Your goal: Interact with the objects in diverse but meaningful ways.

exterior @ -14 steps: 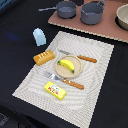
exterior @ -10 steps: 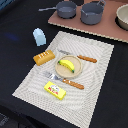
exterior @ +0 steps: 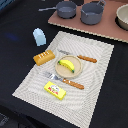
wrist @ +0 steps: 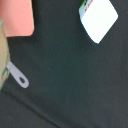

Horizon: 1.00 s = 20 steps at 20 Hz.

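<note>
In the exterior view a yellow banana (exterior: 67, 65) lies on a round tan plate (exterior: 78, 73) in the middle of a pale placemat (exterior: 95, 95). An orange-brown bread loaf (exterior: 44, 57) sits at the mat's edge towards the exterior view's left, and a flat yellow box (exterior: 55, 90) lies nearer the front. A pale blue carton (exterior: 39, 36) stands on the black cloth behind the loaf. Two grey pots (exterior: 66, 8) (exterior: 92, 12) rest on a pinkish board (exterior: 110, 30) at the back. The gripper and arm are not in view in either frame.
A knife (exterior: 80, 57) and a fork (exterior: 66, 81), both with orange handles, flank the plate. A pale bowl (exterior: 123, 16) sits at the board's far end. The wrist view shows black cloth, the carton's white end, a pink edge (wrist: 17, 17) and a grey handle tip (wrist: 19, 77).
</note>
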Motion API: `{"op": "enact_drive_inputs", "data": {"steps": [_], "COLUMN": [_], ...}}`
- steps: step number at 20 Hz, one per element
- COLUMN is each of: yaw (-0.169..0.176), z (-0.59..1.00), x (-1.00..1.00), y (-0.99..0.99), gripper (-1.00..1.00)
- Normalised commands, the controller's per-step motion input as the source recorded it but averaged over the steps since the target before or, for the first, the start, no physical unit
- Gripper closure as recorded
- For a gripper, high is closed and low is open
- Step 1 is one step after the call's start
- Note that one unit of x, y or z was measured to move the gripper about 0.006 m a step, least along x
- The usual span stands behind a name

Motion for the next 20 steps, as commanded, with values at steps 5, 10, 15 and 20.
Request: {"op": "enact_drive_inputs", "data": {"steps": [5,10,15,20], "yaw": [0.094,0.123,0.110,0.108], "z": [-0.50,-0.46,-0.46,-0.46], "x": [-0.46,-0.43,-0.39,-0.29], "y": [-0.45,-0.27,-0.15,0.00], "gripper": [-1.00,-1.00,-1.00,-1.00]}}
